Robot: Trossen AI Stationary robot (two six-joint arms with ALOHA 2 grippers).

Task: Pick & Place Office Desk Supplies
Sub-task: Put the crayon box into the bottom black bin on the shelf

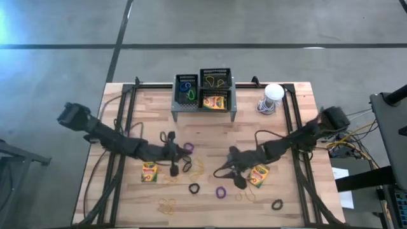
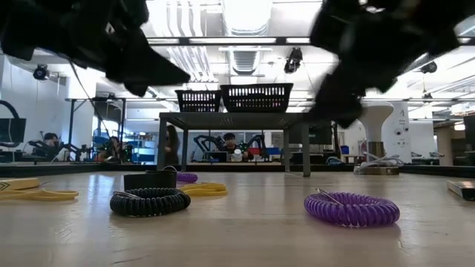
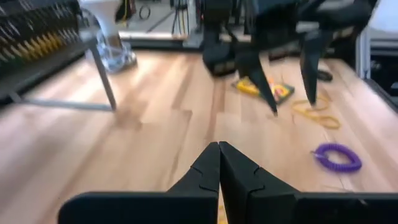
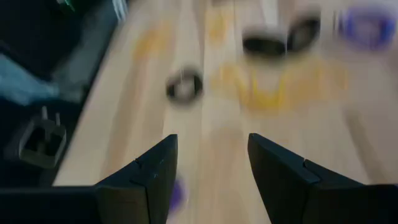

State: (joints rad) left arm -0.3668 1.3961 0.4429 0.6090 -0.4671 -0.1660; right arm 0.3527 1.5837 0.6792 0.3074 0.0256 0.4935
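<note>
Mid-table: left end effector [image 1: 173, 166] closed, empty | right end effector [image 1: 238, 179] part open | rack [image 1: 203, 93] behind

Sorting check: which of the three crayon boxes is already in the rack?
The crayon box in the rack's front right basket. The other two lie flat on the table: one by the left pincer, one by the right pincer.

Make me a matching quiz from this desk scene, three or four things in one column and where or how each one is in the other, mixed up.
Things:
1. left gripper
2. right gripper
3. white-domed object
4. blue band

States or places:
A. in a rack basket
B. fingers open
C. fingers shut
D. on the table right of the rack

Pairs: 1-C, 2-B, 3-D, 4-A
</note>
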